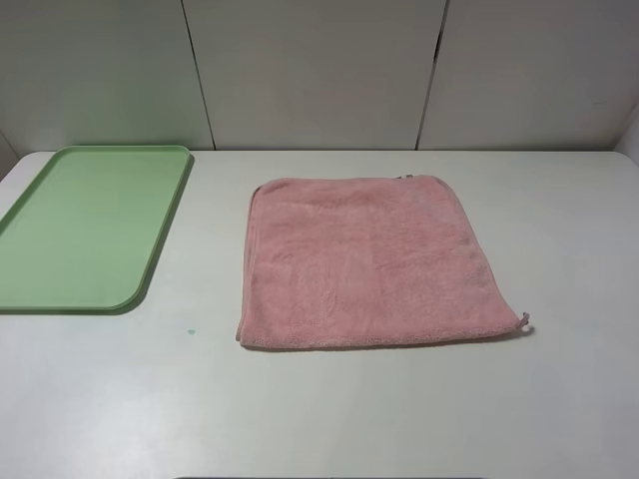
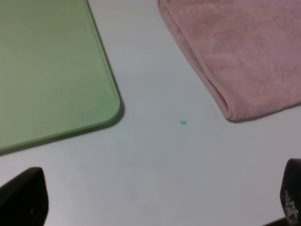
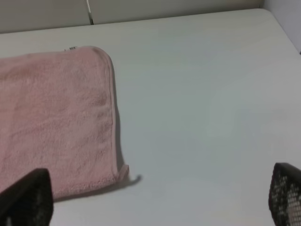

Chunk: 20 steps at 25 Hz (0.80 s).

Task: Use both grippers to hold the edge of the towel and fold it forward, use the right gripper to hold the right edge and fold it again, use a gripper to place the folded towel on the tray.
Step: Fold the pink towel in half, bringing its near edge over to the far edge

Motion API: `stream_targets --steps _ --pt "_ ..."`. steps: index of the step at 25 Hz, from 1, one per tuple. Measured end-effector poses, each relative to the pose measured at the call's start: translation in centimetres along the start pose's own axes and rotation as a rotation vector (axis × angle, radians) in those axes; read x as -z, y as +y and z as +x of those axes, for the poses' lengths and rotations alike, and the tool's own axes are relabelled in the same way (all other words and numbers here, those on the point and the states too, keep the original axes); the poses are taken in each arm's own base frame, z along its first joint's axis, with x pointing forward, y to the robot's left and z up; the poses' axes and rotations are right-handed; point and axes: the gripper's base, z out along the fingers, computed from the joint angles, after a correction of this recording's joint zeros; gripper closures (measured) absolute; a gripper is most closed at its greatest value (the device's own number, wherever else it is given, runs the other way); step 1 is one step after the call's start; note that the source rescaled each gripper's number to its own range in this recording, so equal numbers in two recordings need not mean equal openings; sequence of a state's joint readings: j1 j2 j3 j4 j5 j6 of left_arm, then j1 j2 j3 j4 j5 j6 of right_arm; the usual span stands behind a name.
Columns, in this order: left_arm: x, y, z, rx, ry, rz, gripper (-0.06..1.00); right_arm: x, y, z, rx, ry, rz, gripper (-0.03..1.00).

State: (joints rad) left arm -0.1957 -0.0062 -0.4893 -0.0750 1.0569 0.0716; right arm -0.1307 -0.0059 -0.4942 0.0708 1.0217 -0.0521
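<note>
High view overlooks whole table [image 1: 329,419]; wrist views, closer, each catch towel [image 1: 369,264].

A: Towel [image 1: 369,261] colour?
B: Plain pink, no print. Hem [image 1: 379,340] same pink.
A: Tray [image 1: 90,230]?
B: Solid light green.
A: Table [image 1: 329,419]?
B: Off-white, one tiny teal speck [image 1: 191,331]. Wall panels [image 1: 310,70] pale grey, dark seams.
A: Arms?
B: Left gripper [image 2: 155,207], right gripper [image 3: 155,202]: black.

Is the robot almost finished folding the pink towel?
Not yet, it looks like it hasn't started. Done: nothing visible; the towel lies spread flat on the table. In hand: nothing; the left gripper and right gripper are open, off the cloth. Left: both folds, then placing it on the tray.
</note>
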Motion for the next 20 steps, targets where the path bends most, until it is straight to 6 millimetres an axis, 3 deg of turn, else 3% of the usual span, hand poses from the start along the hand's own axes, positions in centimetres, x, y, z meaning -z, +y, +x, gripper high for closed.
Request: stream_targets --steps 20 --pt "0.0 0.0 0.0 0.0 0.0 0.0 -0.06 0.0 0.14 -0.01 -0.01 -0.001 -0.016 -0.03"
